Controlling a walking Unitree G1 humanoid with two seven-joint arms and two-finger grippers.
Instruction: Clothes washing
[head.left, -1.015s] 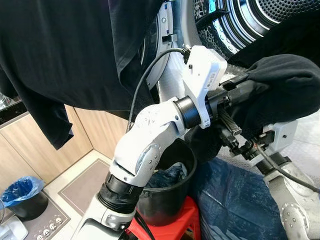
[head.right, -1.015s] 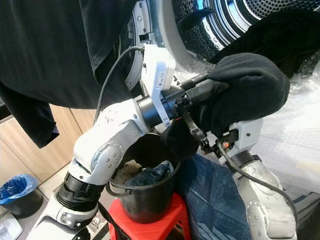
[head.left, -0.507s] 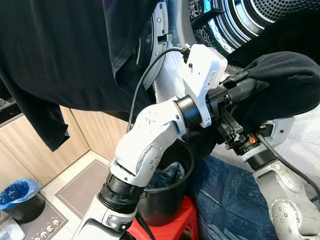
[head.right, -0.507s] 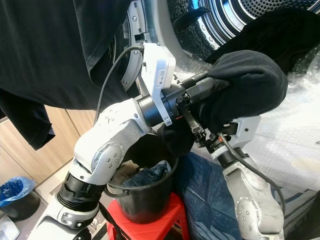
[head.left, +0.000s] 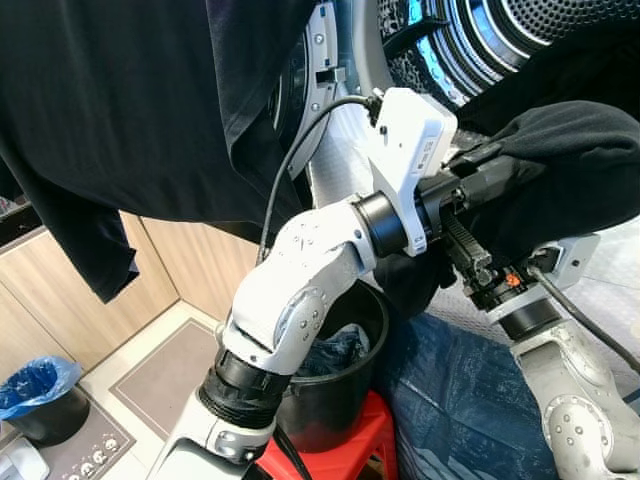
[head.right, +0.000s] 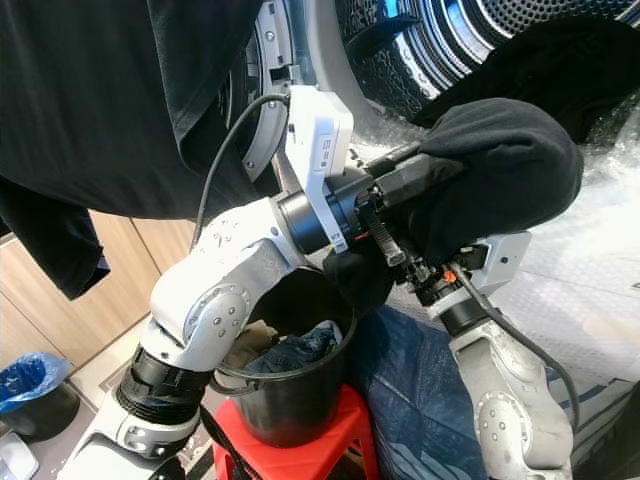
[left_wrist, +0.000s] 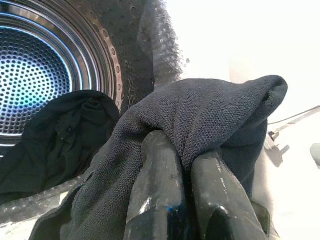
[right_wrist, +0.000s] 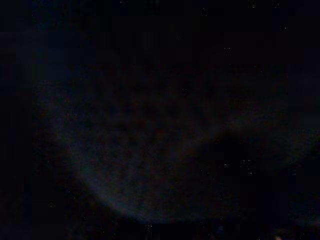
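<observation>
While a black bucket (head.right: 290, 395) is seen standing on a red stool (head.right: 300, 462) with crumpled dark blue and pale clothes (head.right: 295, 350) inside it, the washing machine drum (left_wrist: 35, 65) is seen open beyond, with one black garment (left_wrist: 55, 135) lying at its mouth. A second dark garment (head.right: 495, 175), of fine mesh-like knit, is bunched into a rounded bundle and draped over the left gripper (left_wrist: 185, 165), whose two black fingers (left_wrist: 157, 190) are closed together on the cloth. That bundle is held in front of the drum opening, above the bucket. The left arm (head.left: 300, 290) is bent at the elbow and raised toward the machine. The right arm (head.right: 500, 380) is lifted under the bundle; whether its gripper is open cannot be told, its wrist view being nearly black. A large black cloth (head.left: 130, 110) hangs at the upper left.
</observation>
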